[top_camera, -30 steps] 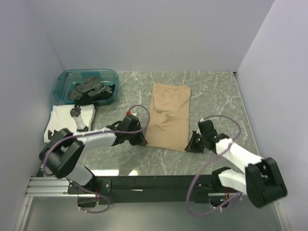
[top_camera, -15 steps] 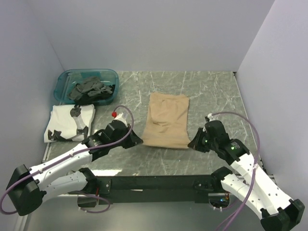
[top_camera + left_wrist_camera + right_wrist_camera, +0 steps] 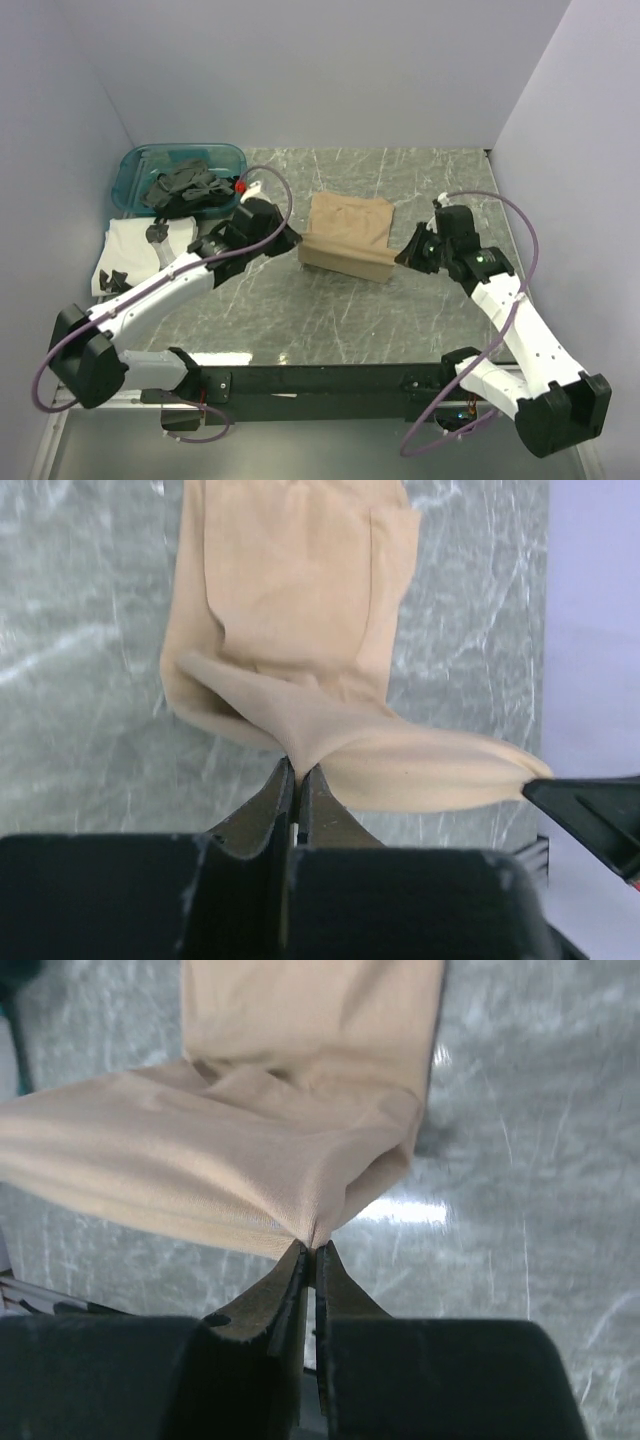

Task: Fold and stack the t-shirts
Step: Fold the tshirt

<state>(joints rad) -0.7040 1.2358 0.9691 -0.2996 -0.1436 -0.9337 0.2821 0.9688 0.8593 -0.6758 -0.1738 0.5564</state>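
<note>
**Tan shirt** (image 3: 347, 222): plain tan-beige, soft matte fabric with no print.
- Position: it spans the gap between the two sets of jaws. Its far part lies flat on the table (image 3: 330, 320), beyond both.
- Near edge: held up off the marble and strung from one pinch to the other. It sags a little between them and shows the overhead camera a darker, shaded band.
- Left wrist view: the fabric gathers to a point at the jaws, with creases fanning away from it. A long fold runs off rightward to the other gripper's dark tip. Beyond lies a flat folded panel with straight edges, and a smaller layer steps out at its far right corner.
- Right wrist view: a broad, smooth fold stretches leftward from the jaws, with a soft pucker at the pinch. The flat part lies straight ahead.

**Left gripper** (image 3: 297, 775): jaws closed to a thin slit, pinching one near corner of the tan shirt.

**Right gripper** (image 3: 311, 1252): jaws likewise nearly together, pinching the opposite near corner.

**White shirt** (image 3: 135, 250): white with a dark print, lying flat on the table, well apart to the left of the left jaws.

**Dark shirts** (image 3: 185, 187): grey-black and crumpled in a heap inside the tub (image 3: 128, 172), which is teal and see-through. They sit beyond and to the left of the left jaws.
</note>
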